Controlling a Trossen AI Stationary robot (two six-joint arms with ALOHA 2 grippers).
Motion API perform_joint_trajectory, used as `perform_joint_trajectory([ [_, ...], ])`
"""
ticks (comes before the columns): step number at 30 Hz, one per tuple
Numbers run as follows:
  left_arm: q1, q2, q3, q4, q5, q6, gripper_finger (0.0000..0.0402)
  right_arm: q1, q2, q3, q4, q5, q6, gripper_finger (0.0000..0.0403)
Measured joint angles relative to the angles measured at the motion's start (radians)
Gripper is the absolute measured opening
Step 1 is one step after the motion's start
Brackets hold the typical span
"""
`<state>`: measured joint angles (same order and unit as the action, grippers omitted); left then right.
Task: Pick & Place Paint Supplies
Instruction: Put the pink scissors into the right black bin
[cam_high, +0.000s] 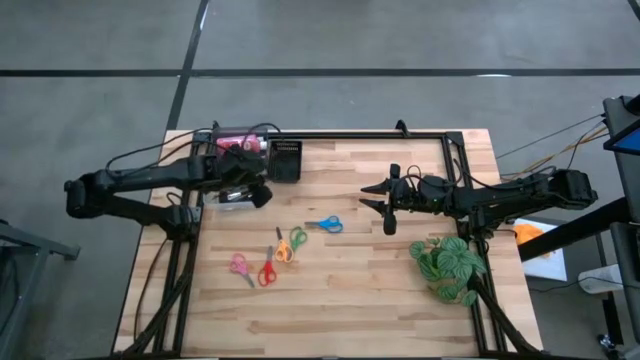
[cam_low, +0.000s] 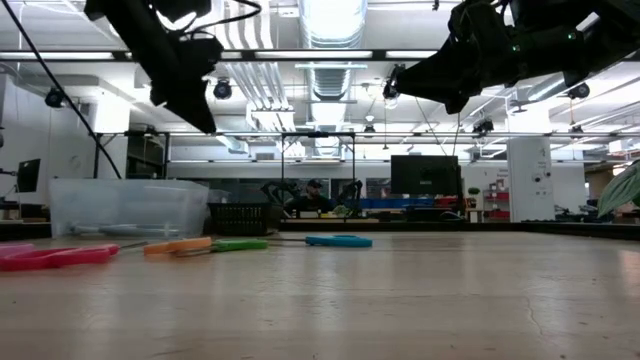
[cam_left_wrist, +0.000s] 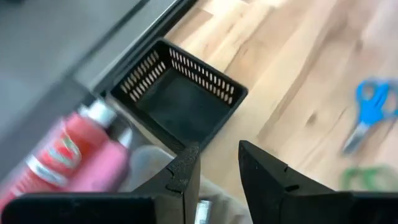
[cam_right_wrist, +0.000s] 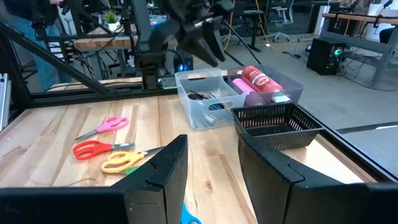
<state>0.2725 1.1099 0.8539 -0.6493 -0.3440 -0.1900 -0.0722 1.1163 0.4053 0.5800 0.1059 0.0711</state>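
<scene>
Five scissors (cam_high: 283, 247) scattered mid-table, between both arms. Left gripper (cam_high: 243, 193) above clear tub (cam_high: 236, 142), fingers slightly apart, empty. Right gripper (cam_high: 388, 207) near blue scissors (cam_high: 325, 224), fingers parted, empty.

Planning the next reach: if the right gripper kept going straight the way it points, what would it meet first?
Likely the left gripper, well across the table from the open right gripper; the clear tub sits below it. Depth is uncertain.
</scene>
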Motion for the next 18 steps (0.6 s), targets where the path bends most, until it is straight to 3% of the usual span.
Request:
perform_joint_trajectory([
  [4,-0.018,0.0,0.022,-0.027,0.037,-0.329,0.011,0.0,0.0,0.0,0.0,0.0,-0.002,0.0141],
  [7,-0.023,0.0,0.023,-0.034,0.144,-0.519,0.011,0.0,0.0,0.0,0.0,0.0,-0.003,0.0141],
  [10,-0.035,0.0,0.02,-0.026,0.236,-0.58,0.011,0.0,0.0,0.0,0.0,0.0,0.0,0.0141],
  [18,-0.051,0.0,-0.037,0.048,0.24,-0.79,0.011,0.0,0.0,0.0,0.0,0.0,-0.002,0.0141],
])
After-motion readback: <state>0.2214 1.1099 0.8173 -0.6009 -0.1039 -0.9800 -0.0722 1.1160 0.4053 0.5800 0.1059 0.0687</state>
